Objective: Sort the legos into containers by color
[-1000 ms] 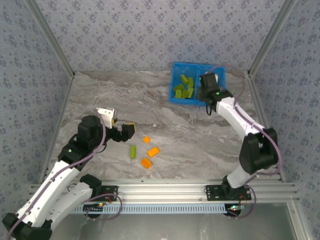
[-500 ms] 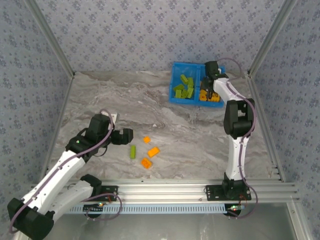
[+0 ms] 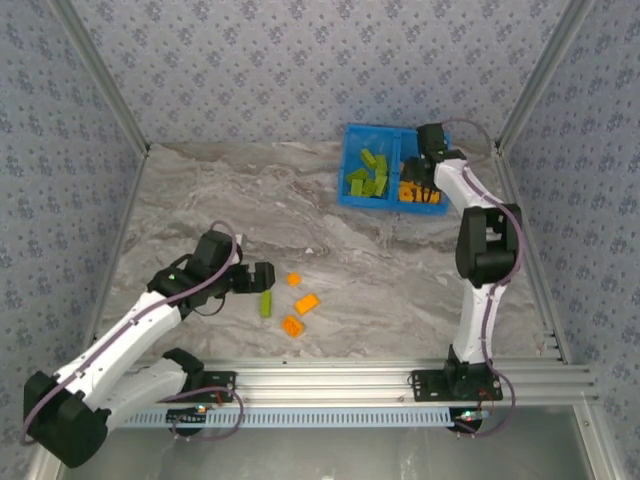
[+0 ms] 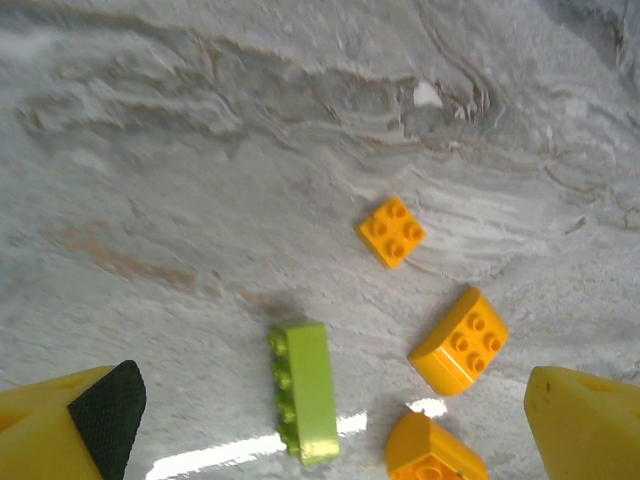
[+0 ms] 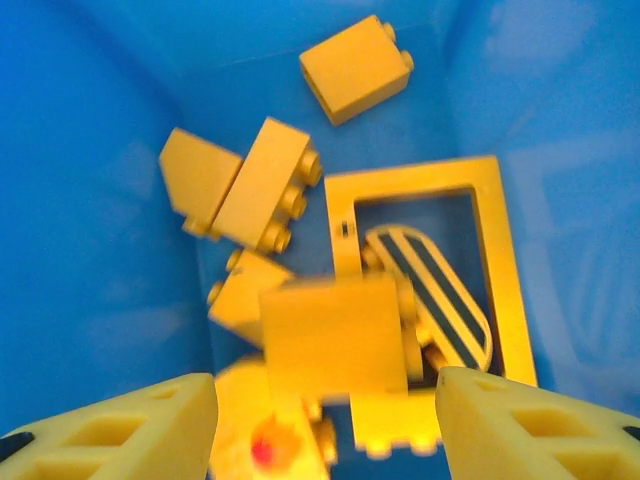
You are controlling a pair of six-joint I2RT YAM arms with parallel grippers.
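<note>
— Hovering with our left gripper (image 4: 330, 420) spread wide, we have the lime green brick (image 4: 303, 390) beneath it, between the fingers; orange bricks (image 4: 459, 341) lie just beside.

— We may pinch one too (wrong compartment, then). Our right gripper (image 5: 325, 425), jaws parted, hangs over the blue bin (image 5: 90, 200); the orange brick (image 5: 335, 335) below it could bounce out.

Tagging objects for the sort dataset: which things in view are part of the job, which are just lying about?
Job: loose lime green brick; three loose orange bricks; blue two-compartment bin, green bricks left, orange pieces right.
Not job: marbled table; aluminium rail; patterned walls.
</note>
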